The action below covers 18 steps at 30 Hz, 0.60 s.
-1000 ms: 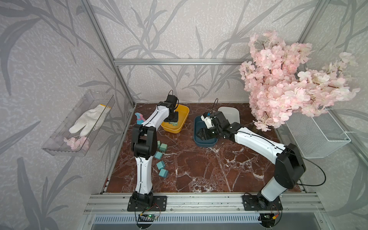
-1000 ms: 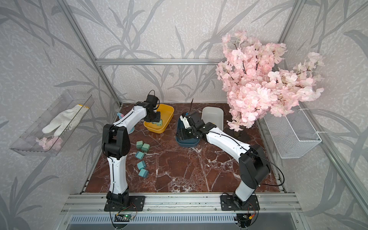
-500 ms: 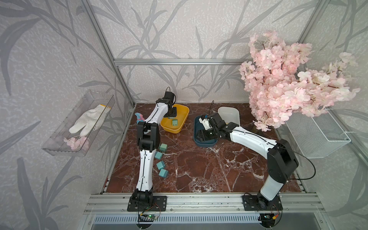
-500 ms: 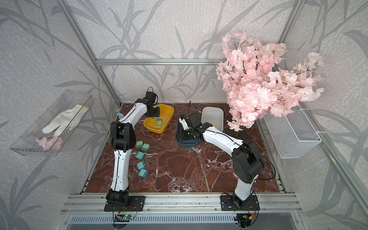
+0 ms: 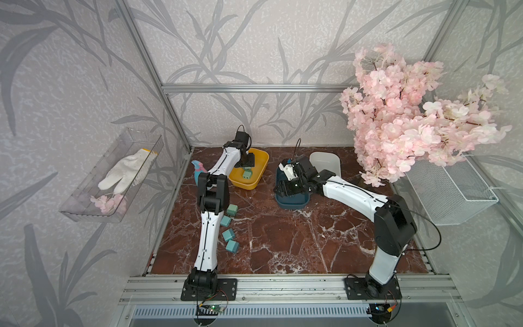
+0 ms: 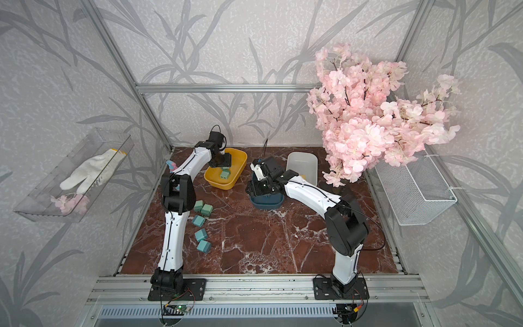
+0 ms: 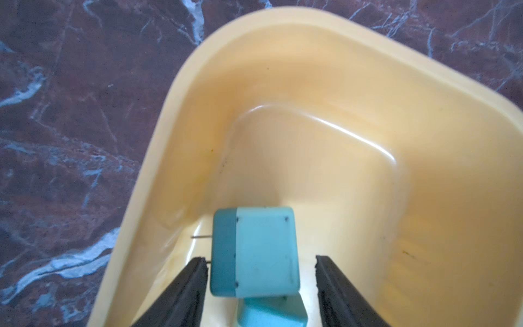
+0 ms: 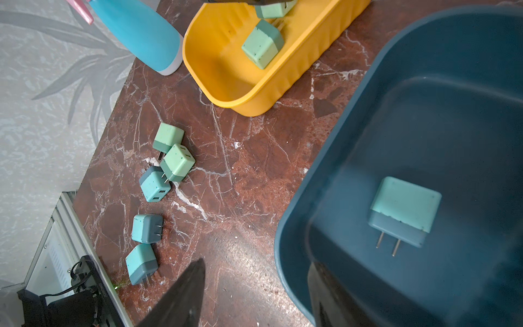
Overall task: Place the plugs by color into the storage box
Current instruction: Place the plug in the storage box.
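Left gripper [image 7: 260, 258] parted over yellow plastic bin [image 7: 181, 85], back-left of red-brown marble desk [image 5: 283, 232]. Sage-green cube plug [image 7: 263, 252] between fingers [image 7: 181, 291], gaps both sides. Second green plug [image 7: 268, 314] below.
Right gripper [image 8: 256, 262] jaws apart, straddling rim of dark-blue plastic bin [image 8: 368, 85]. Teal plug [image 8: 404, 209] inside, clear of fingers.
Five loose plugs [image 8: 154, 184] near desk's left edge. Light-blue spray bottle [image 8: 141, 31] beside yellow bin.

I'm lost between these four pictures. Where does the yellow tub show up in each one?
Both top views: yellow tub at the back, left of the dark blue tub.
Left wrist: close up, filling most of the frame.
Right wrist: next to the light-blue spray bottle, past the loose plugs; point.
Shared landmark: the green plugs lying inside it.
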Available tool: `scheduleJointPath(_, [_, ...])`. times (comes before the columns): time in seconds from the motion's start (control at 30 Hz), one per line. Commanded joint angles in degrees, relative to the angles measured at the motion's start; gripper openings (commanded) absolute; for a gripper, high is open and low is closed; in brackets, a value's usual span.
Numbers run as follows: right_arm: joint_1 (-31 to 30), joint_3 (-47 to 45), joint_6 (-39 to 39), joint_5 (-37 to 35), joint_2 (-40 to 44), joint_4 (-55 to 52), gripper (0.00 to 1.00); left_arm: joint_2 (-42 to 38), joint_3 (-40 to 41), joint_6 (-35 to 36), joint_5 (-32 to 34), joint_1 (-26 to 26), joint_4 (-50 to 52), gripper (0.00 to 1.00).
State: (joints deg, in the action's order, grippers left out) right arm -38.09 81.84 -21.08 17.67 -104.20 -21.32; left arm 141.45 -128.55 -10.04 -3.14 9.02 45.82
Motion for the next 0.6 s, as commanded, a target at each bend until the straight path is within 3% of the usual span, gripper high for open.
scheduleJointPath(0.0, [0.2, 1.22, 0.34, 0.27, 0.8, -1.37, 0.63, -1.7, -2.14, 0.69, -0.33, 0.37, 0.58, 0.71])
scheduleJointPath(0.3, [-2.72, 0.51, 0.62, -2.55, 6.12, -3.88, 0.62, -13.81, -1.7, -0.01, -0.3, 1.36, 6.68, 0.71])
scheduleJointPath(0.4, [-6.38, 0.66, 0.94, -4.19, 8.57, -5.19, 0.62, -23.5, 8.68, -2.0, -0.31, 1.61, 5.81, 0.7])
scheduleJointPath(0.57, [-12.23, 2.33, -0.19, -6.32, 9.36, -7.9, 0.61, -45.65, 35.35, -4.87, 0.3, 1.79, 2.02, 0.69])
